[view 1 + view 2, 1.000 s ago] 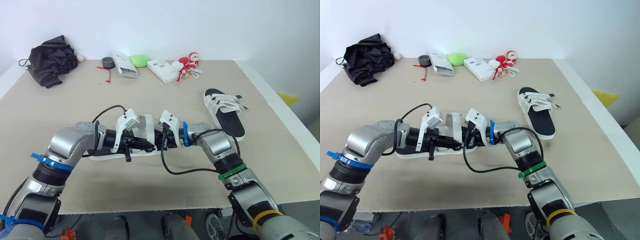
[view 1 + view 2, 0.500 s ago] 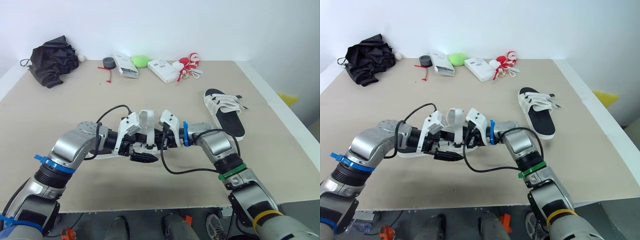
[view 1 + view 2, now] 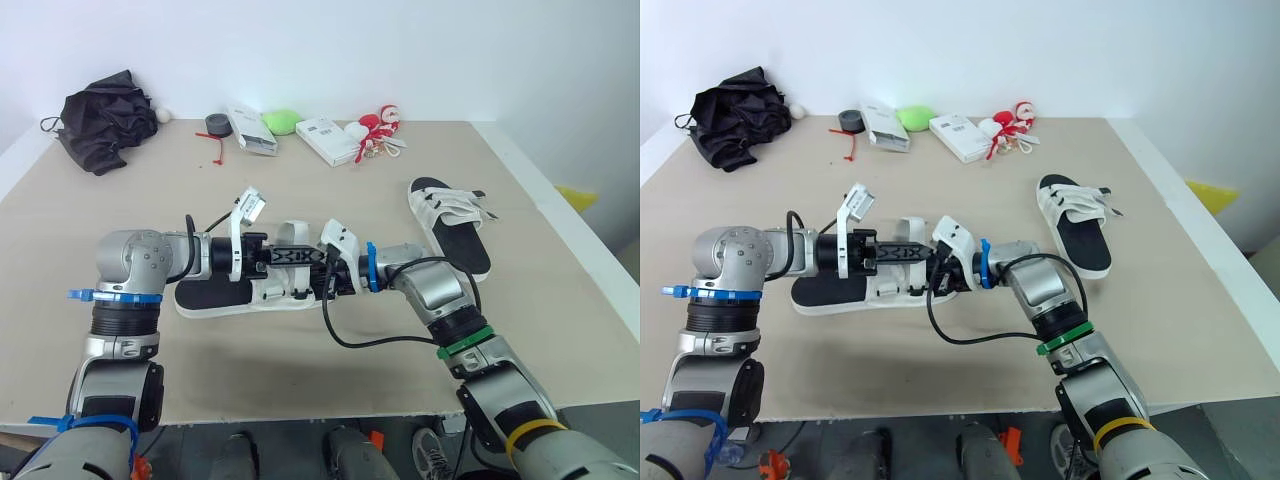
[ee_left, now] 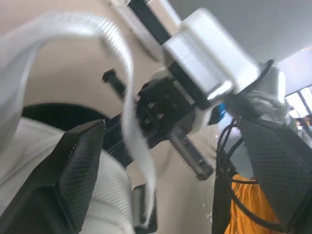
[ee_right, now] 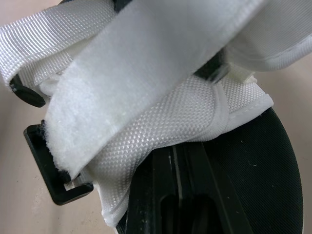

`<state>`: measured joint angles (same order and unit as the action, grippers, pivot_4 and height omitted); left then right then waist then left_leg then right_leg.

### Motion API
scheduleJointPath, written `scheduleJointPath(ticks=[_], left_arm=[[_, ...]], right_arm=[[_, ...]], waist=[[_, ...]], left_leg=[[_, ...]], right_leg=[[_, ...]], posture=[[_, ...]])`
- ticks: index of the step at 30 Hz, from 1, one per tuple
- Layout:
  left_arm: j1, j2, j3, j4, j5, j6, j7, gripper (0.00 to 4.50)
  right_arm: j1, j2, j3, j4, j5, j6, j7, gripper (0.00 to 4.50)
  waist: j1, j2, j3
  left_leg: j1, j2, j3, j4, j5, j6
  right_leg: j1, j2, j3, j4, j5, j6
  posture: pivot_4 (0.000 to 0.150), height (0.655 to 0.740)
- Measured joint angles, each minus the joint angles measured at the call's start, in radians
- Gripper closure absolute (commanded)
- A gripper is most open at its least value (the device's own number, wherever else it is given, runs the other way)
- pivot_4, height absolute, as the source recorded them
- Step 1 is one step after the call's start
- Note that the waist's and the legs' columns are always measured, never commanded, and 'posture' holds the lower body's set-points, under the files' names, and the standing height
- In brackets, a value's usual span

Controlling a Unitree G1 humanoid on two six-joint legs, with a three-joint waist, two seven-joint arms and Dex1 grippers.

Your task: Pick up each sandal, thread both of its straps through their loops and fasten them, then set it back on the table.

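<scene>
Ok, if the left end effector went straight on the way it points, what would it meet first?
Likely the loose white strap of the sandal, hanging between the left end effector's open fingers; depth is unclear.

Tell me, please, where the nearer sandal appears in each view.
Left eye view: nearer sandal, mid-table.
Right eye view: same sandal, slightly left of centre.
Left wrist view: its white upper, close up.
Right wrist view: its upper and black sole, close up.
Shared landmark: its white strap.
</scene>
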<state>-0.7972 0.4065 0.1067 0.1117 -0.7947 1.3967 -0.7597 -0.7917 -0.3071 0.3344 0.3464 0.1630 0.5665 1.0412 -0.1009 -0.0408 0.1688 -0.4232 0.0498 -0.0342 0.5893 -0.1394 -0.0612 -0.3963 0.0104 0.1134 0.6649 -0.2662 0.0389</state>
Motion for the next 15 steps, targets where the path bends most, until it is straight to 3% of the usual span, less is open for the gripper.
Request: scheduleJointPath(ticks=[1, 4, 12, 13, 15], left_arm=[[0.0, 0.0, 0.0, -0.004, 0.0, 0.001, 0.004, 0.02], [0.0, 0.001, -0.001, -0.005, 0.0, 0.0, 0.009, 0.86], [0.002, 0.051, -0.045, -0.006, 0.01, -0.031, -0.015, 4.13], [0.007, 0.061, -0.061, -0.011, 0.012, -0.047, -0.026, 4.4], [0.011, 0.064, -0.068, -0.012, 0.012, -0.055, -0.035, 4.4]], right_arm=[[0.0, 0.0, 0.0, 0.0, 0.0, 0.0, 0.0, 4.5], [0.0, 0.0, 0.0, 0.0, 0.0, 0.0, 0.0, 4.5], [0.0, 0.0, 0.0, 0.0, 0.0, 0.0, 0.0, 4.5], [0.001, 0.0, 0.0, 0.0, 0.0, 0.0, 0.0, 4.5], [0.001, 0.0, 0.0, 0.0, 0.0, 0.0, 0.0, 4.5]], waist=[[0.0, 0.0, 0.0], [0.0, 0.0, 0.0], [0.0, 0.0, 0.0], [0.0, 0.0, 0.0], [0.0, 0.0, 0.0]], left_leg=[[0.0, 0.0, 0.0, 0.0, 0.0, 0.0], [0.0, 0.0, 0.0, 0.0, 0.0, 0.0], [0.0, 0.0, 0.0, 0.0, 0.0, 0.0], [0.0, 0.0, 0.0, 0.0, 0.0, 0.0], [0.0, 0.0, 0.0, 0.0, 0.0, 0.0]], right_leg=[[0.0, 0.0, 0.0, 0.0, -0.001, -0.002], [0.0, 0.0, 0.0, 0.0, -0.001, -0.002], [-0.002, 0.0, 0.0, 0.0, -0.001, -0.002], [-0.003, 0.0, 0.0, 0.0, -0.001, -0.002], [-0.003, 0.0, 0.0, 0.0, -0.001, -0.002]], posture=[[0.15, 0.738], [0.15, 0.738], [0.15, 0.738], [0.15, 0.738], [0.15, 0.738]])
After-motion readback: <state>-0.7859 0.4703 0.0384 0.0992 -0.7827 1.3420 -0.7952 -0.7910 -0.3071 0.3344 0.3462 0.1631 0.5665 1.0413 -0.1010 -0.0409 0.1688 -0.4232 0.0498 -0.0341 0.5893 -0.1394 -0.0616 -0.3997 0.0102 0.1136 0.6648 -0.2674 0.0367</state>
